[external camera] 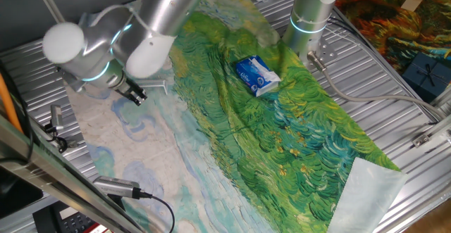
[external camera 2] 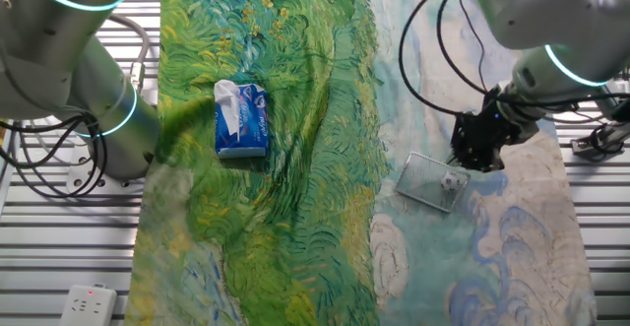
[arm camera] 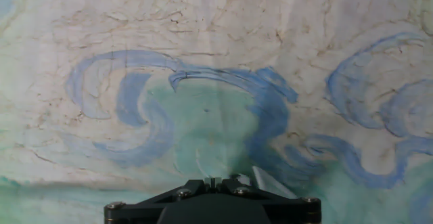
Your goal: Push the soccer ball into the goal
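Note:
The soccer ball (external camera 2: 450, 180) is a tiny white ball with black patches on the pale blue part of the cloth. It sits at the right end of the goal (external camera 2: 425, 180), a low whitish-grey mesh frame, and shows inside its outline. My gripper (external camera 2: 477, 157) is black, low over the cloth, just right of and behind the ball. In one fixed view the gripper (external camera: 135, 94) points down beside the thin goal frame (external camera: 159, 85), and the ball is hidden. In the hand view the fingertips (arm camera: 214, 182) meet, shut and empty.
A blue-and-white packet (external camera: 257, 76) (external camera 2: 241, 119) lies on the green part of the cloth, far from the goal. A second arm's base (external camera 2: 108, 119) stands at the cloth's edge. Grooved metal table (external camera: 394, 113) surrounds the cloth, with a power strip (external camera 2: 87, 304) at a corner.

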Tool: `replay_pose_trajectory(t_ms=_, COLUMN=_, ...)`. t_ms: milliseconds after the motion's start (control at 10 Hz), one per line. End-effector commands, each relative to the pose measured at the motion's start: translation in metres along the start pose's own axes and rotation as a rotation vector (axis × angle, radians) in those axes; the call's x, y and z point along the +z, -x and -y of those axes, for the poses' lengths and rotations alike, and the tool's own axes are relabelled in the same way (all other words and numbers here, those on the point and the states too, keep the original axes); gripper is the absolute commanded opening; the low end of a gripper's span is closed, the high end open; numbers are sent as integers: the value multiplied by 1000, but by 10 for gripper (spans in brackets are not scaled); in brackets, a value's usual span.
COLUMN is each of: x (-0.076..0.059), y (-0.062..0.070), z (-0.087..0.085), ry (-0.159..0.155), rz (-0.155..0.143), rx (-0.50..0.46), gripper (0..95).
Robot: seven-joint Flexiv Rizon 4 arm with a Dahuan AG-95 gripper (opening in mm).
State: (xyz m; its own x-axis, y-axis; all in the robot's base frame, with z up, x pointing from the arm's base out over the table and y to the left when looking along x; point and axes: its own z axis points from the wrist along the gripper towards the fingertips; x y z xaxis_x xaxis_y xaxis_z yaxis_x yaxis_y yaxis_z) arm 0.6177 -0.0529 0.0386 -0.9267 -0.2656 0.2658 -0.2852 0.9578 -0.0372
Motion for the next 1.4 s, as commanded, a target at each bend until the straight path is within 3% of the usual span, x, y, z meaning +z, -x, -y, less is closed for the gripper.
replay_pose_trajectory(t_ms=100, x=-9, y=11, z=-2, ry=54, rz=15, rx=6, gripper=0)
replay_pose_trajectory(t_ms=200, x=-10, y=14, z=-5, ry=90, rz=72, rx=11, gripper=0)
replay_pose_trajectory(t_ms=300, x=-11, y=17, z=-8, ry=121, rz=110, rx=23, gripper=0)
replay_pose_trajectory(t_ms=400, x=-14, y=24, z=-15, ry=156, rz=146, rx=48, gripper=0)
replay_pose_trajectory(t_ms=500, x=-17, y=29, z=-23, ry=164, rz=160, rx=65, gripper=0)
replay_pose_trajectory(t_ms=600, x=-23, y=42, z=-41, ry=158, rz=171, rx=93, gripper=0)
replay_pose_trajectory(t_ms=800, x=-28, y=53, z=-60, ry=154, rz=176, rx=111, gripper=0)
replay_pose_trajectory(t_ms=1000, x=-33, y=53, z=-69, ry=149, rz=176, rx=120, gripper=0)
replay_pose_trajectory(t_ms=1400, x=-32, y=53, z=-69, ry=144, rz=178, rx=121, gripper=0)
